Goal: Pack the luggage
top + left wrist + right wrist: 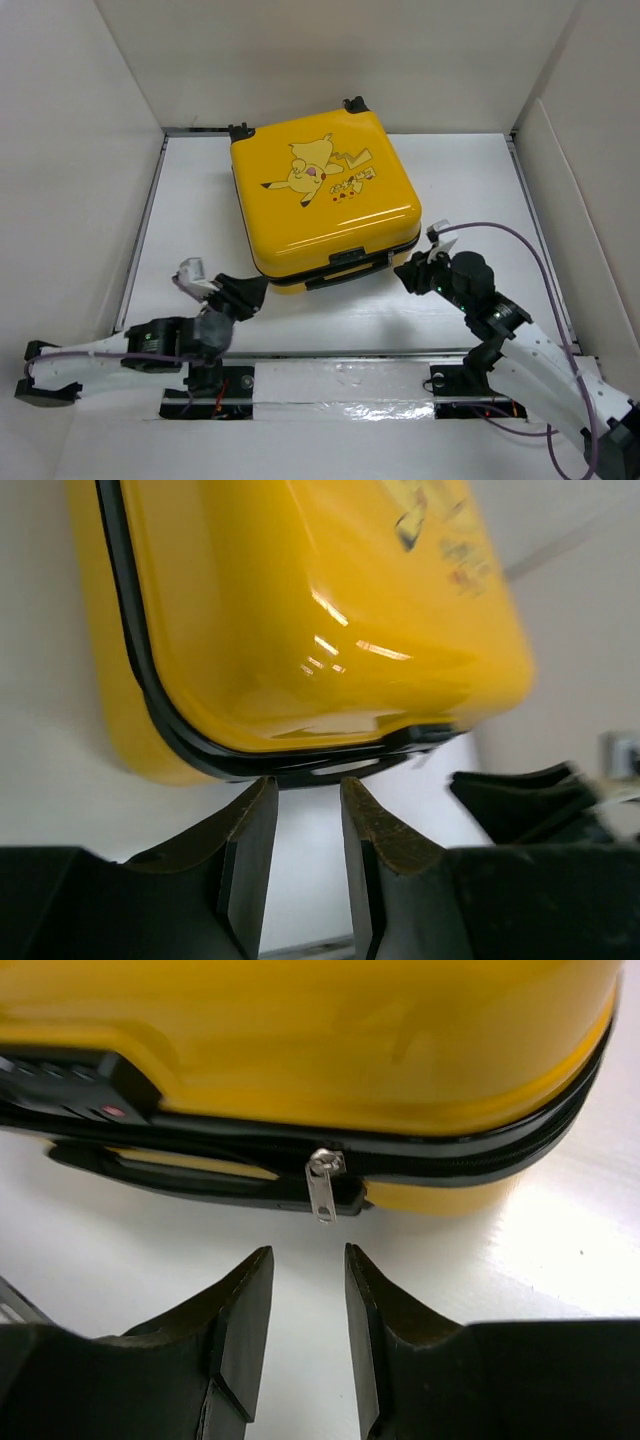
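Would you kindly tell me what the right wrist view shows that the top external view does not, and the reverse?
Right wrist only: a small silver zipper pull hanging from the black zipper trim. Top external only: the cartoon print on the lid and two black wheels. Both: the large yellow hard-shell suitcase, closed on the white table, with the open right claw just short of it.

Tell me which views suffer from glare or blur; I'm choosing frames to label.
Top external: even light, sharp, only a soft sheen on the suitcase. Left wrist: suitcase close and blurred, with bright glare streaks on it. Right wrist: zipper pull crisp; table washed out at right.
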Robot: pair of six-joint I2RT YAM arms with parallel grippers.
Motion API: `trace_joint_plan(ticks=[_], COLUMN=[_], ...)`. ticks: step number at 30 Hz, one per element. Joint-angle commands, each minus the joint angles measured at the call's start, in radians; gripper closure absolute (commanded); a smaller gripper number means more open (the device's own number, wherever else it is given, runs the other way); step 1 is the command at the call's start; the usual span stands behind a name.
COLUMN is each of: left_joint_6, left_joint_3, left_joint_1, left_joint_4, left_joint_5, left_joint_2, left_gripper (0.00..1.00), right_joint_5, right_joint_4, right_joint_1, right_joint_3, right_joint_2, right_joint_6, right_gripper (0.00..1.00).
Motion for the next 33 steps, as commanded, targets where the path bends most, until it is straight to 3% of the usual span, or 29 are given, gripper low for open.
trace_joint_plan(ticks=[1, 2, 3, 6, 7, 8, 9, 10, 11, 12, 16, 20, 22, 24, 29, 33], left_joint_6=[-0.295, -0.256, -0.075, 0.214, 0.345, 0.524, 0.648, 0.663, 0.642, 0.630, 0.578, 0.478, 0.444, 0.386, 0.300, 0.298], left_joint_3=[0.081, 0.142, 0.174, 0.341, 0.342, 0.328, 0.299, 0.272, 0.285, 0.310, 0.362, 0.119, 0.078, 0.028, -0.119, -0.173], left_joint_1=[0.000, 0.000, 0.000, 0.049, 0.092, 0.156, 0.236, 0.406, 0.473, 0.515, 0.610, 0.810, 0.919, 0.937, 0.937, 1.012], left_joint_4=[-0.221, -0.140, -0.064, 0.284, 0.285, 0.612, 0.759, 0.850, 0.891, 0.876, 0.769, 0.711, 0.640, 0.548, 0.505, 0.544], left_joint_5=[-0.240, -0.246, -0.252, -0.259, -0.209, -0.109, 0.050, 0.334, 0.423, 0.476, 0.427, 0.516, 0.556, 0.551, 0.525, 0.612], left_joint_2=[0.329, 0.396, 0.462, 0.674, 0.682, 0.674, 0.659, 0.642, 0.646, 0.672, 0.626, 0.401, 0.337, 0.320, 0.292, 0.366], left_gripper=[0.71, 0.70, 0.70, 0.68, 0.68, 0.67, 0.66, 0.66, 0.67, 0.67, 0.71, 0.72, 0.72, 0.73, 0.73, 0.72], right_joint_5=[0.104, 0.116, 0.128, 0.173, 0.170, 0.168, 0.165, 0.162, 0.164, 0.170, 0.210, 0.194, 0.207, 0.230, 0.306, 0.340], right_joint_4=[0.033, 0.041, 0.049, 0.058, 0.064, 0.076, 0.114, 0.137, 0.151, 0.164, 0.217, 0.234, 0.244, 0.237, 0.242, 0.279], right_joint_1=[0.049, 0.069, 0.069, 0.080, 0.080, 0.080, 0.080, 0.089, 0.089, 0.089, 0.089, 0.098, 0.098, 0.109, 0.129, 0.129], right_joint_3=[0.052, 0.057, 0.063, 0.072, 0.068, 0.062, 0.052, 0.046, 0.039, 0.040, 0.057, 0.100, 0.117, 0.130, 0.128, 0.115], right_joint_2=[0.082, 0.097, 0.111, 0.143, 0.143, 0.148, 0.152, 0.157, 0.174, 0.183, 0.237, 0.304, 0.345, 0.364, 0.369, 0.372], right_joint_6=[-0.036, -0.037, -0.039, -0.039, -0.039, -0.039, -0.036, -0.034, -0.034, -0.033, -0.040, -0.048, -0.048, -0.048, -0.025, -0.017], right_gripper=[0.59, 0.59, 0.58, 0.58, 0.57, 0.57, 0.56, 0.55, 0.55, 0.55, 0.55, 0.55, 0.56, 0.57, 0.60, 0.73])
